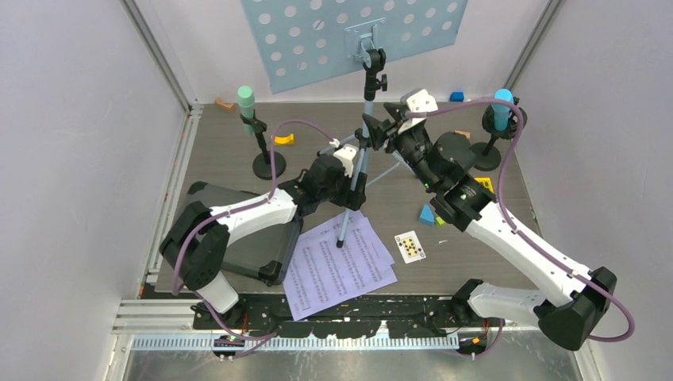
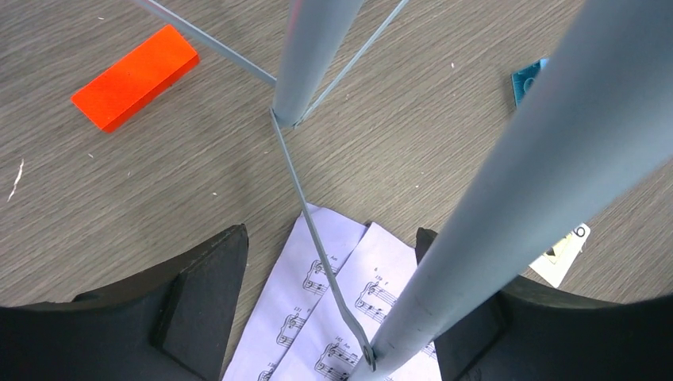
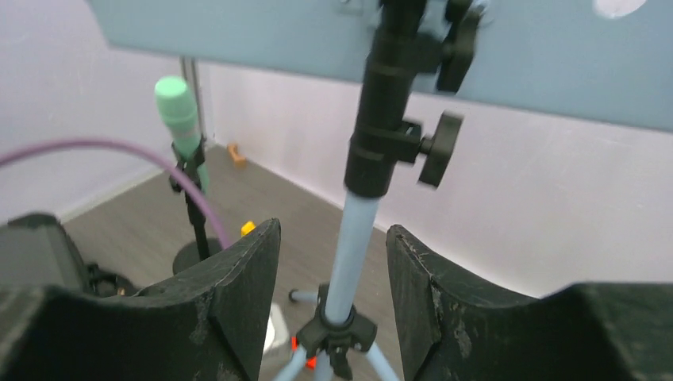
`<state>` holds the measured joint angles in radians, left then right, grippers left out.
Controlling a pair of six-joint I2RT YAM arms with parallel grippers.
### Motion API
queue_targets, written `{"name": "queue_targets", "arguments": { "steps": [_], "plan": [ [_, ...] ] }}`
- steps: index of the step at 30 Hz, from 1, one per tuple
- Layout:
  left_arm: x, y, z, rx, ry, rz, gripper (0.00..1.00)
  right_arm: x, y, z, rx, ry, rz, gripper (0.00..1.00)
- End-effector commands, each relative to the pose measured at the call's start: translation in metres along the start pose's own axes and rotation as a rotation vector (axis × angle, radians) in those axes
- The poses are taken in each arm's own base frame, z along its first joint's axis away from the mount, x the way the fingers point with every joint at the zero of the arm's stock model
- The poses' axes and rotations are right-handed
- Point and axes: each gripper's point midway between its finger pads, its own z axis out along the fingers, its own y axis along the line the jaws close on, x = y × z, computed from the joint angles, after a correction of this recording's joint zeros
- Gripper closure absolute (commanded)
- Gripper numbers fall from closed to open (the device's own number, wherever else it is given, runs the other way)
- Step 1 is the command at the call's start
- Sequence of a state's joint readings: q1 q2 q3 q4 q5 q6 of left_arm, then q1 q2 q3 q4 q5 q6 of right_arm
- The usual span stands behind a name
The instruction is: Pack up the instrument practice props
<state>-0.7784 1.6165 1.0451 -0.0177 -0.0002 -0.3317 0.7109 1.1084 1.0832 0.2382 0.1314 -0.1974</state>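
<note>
Straddling the music stand's pale blue pole (image 3: 355,230) with the right gripper (image 3: 333,238), jaws part open, a gap either side, nothing gripped; bracketing one tripod leg (image 2: 516,182) with the left gripper (image 2: 328,246), jaws spread, contact impossible to tell; upright mid-table under the perforated rack (image 1: 317,40), that leg's tip over the lilac sheet-music pages (image 1: 317,278); at the back corners, green toy microphone (image 1: 246,101) left, blue toy microphone (image 1: 502,107) right.

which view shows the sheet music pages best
Top external: the lilac sheet-music pages lie fanned and almost whole, a stand leg ending over them. Left wrist shows only their top corners close up, partly hidden. Right wrist shows none of them.
</note>
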Motion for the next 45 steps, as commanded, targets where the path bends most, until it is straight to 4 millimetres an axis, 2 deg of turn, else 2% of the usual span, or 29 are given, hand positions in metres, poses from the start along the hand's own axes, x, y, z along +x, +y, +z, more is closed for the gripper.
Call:
{"name": "queue_targets", "arguments": {
  "steps": [1,2,8,14,17,20,27,29,30,31,32,33,35,40,44,45],
  "plan": [
    [-0.023,-0.002,-0.016,-0.004,-0.058,0.006,0.20,-0.008,-0.013,0.018,0.087,0.010,0.072,0.43],
    [-0.025,-0.001,-0.017,-0.008,-0.069,0.002,0.20,-0.011,-0.015,0.021,0.100,0.005,0.076,0.43],
    [-0.031,0.002,-0.027,-0.020,-0.115,0.001,0.19,0.003,-0.015,0.042,0.125,0.033,0.110,0.44],
    [-0.022,-0.006,-0.026,0.011,-0.108,-0.017,0.25,0.015,-0.015,0.056,0.145,0.037,0.132,0.48],
    [-0.015,-0.007,-0.024,0.003,-0.099,-0.014,0.27,0.013,-0.018,0.058,0.164,0.022,0.135,0.53],
    [-0.009,-0.010,-0.022,0.003,-0.099,-0.013,0.28,0.009,-0.019,0.059,0.167,0.008,0.136,0.61],
    [0.006,-0.016,-0.016,0.000,-0.072,-0.004,0.28,-0.001,-0.019,0.061,0.164,-0.022,0.137,0.62],
    [0.010,-0.017,-0.014,-0.002,-0.067,-0.002,0.29,-0.003,-0.019,0.063,0.161,-0.028,0.137,0.64],
    [0.011,-0.016,-0.014,-0.005,-0.065,-0.001,0.29,-0.004,-0.019,0.063,0.160,-0.031,0.136,0.70],
    [0.012,-0.016,-0.013,-0.006,-0.063,-0.002,0.31,-0.004,-0.019,0.064,0.161,-0.031,0.136,0.78],
    [0.013,-0.016,-0.013,-0.008,-0.062,-0.002,0.32,-0.005,-0.019,0.065,0.161,-0.034,0.136,0.83],
    [0.014,-0.015,-0.012,-0.013,-0.060,-0.003,0.33,-0.004,-0.019,0.065,0.162,-0.034,0.136,0.93],
    [0.017,-0.011,-0.011,-0.030,-0.056,-0.004,0.35,-0.005,-0.019,0.066,0.165,-0.039,0.136,0.99],
    [0.021,-0.006,-0.011,-0.051,-0.060,-0.016,0.44,-0.003,-0.021,0.066,0.174,-0.050,0.134,1.00],
    [0.017,-0.007,-0.008,-0.052,-0.062,-0.013,0.57,-0.001,-0.021,0.066,0.177,-0.052,0.134,1.00],
    [0.015,-0.009,-0.008,-0.049,-0.060,-0.011,0.65,-0.002,-0.021,0.066,0.177,-0.054,0.133,1.00]
  ]
}}
